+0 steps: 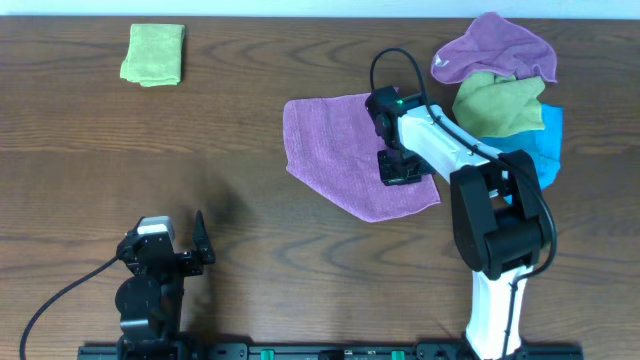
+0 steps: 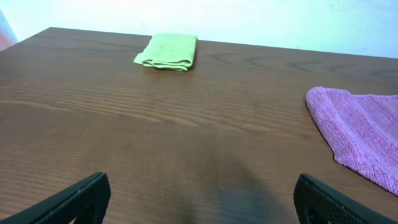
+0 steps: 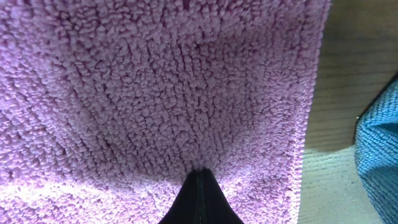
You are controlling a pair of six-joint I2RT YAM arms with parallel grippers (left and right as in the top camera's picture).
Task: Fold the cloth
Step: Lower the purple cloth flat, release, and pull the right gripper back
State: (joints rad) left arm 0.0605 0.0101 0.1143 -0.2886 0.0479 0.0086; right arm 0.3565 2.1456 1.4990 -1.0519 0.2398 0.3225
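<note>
Right tool rested on the purple cloth, which lay spread flat on the desk right of centre, unfolded, its near-right corner pointing toward the arm's base. In the right wrist view the tool's 2 fingers stood together as a single dark wedge, the tips touching the looped pile; whether any fabric was caught between them could not be told. That view also showed the texture of the pile, the cloth's straight right edge, and a corner of the blue cloth beyond a strip of bare desk.

Left tool hung low over the near-left desk with its fingers wide apart and nothing between them. Its wrist view showed the purple cloth's rounded left corner at the right and a folded green cloth far off near the back edge.

Only the overhead view showed the heap of 3 cloths at the far right: a second purple cloth, an olive cloth and the blue one beneath, just beside the spread cloth.
</note>
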